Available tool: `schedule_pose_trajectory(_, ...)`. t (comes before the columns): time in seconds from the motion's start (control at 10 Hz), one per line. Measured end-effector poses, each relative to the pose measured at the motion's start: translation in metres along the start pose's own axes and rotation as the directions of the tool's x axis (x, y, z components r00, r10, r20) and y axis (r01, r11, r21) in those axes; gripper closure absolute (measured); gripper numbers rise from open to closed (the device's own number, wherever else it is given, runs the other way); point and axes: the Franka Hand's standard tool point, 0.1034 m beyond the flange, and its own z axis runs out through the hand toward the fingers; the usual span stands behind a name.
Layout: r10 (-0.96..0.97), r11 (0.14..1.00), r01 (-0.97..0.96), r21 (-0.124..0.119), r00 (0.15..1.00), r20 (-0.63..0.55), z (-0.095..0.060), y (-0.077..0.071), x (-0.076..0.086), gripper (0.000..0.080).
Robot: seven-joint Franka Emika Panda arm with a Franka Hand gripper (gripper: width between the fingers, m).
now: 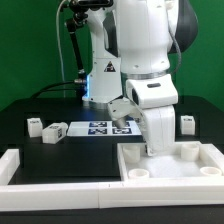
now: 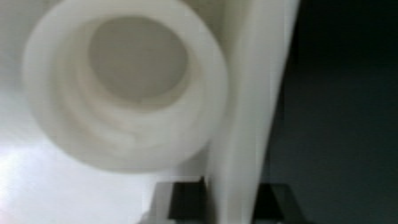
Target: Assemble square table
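**Gripper at the far rim of the square tabletop.**
The smooth white plastic slab, with round sockets and a thin raised rim, lies near right on the black table. In the wrist view the dark fingers have the rim between them beside a socket. Short tagged leg posts stand left of the marker board, with a green wall behind.

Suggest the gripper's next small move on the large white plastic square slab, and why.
Probably open the gripper to clear the raised rim of the large white plastic square slab: the rim passes between its fingers, beside a round socket. I cannot tell if they clamp it.
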Motion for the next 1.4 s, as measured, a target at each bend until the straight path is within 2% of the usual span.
schedule_pose_trajectory(0.4, 0.016, 1.0, -0.016, 0.005, 1.0, 0.0, 0.0007, -0.0023, -0.0045, 0.0725)
schedule_pose_trajectory(0.5, 0.016, 1.0, -0.016, 0.006, 1.0, 0.0, 0.0011, -0.0025, -0.0046, 0.0534)
schedule_pose_trajectory(0.7, 0.016, 1.0, -0.016, 0.007, 1.0, 0.0, 0.0015, -0.0026, -0.0046, 0.0259)
schedule_pose_trajectory(0.8, 0.016, 1.0, -0.016, 0.005, 1.0, 0.0, 0.001, -0.002, -0.0047, 0.0259)
schedule_pose_trajectory(0.9, 0.016, 1.0, -0.016, 0.004, 1.0, 0.0, 0.0008, -0.0017, -0.0047, 0.0173)
schedule_pose_trajectory(1.4, 0.016, 1.0, -0.016, 0.004, 1.0, 0.0, 0.0007, -0.0015, -0.0048, 0.015)
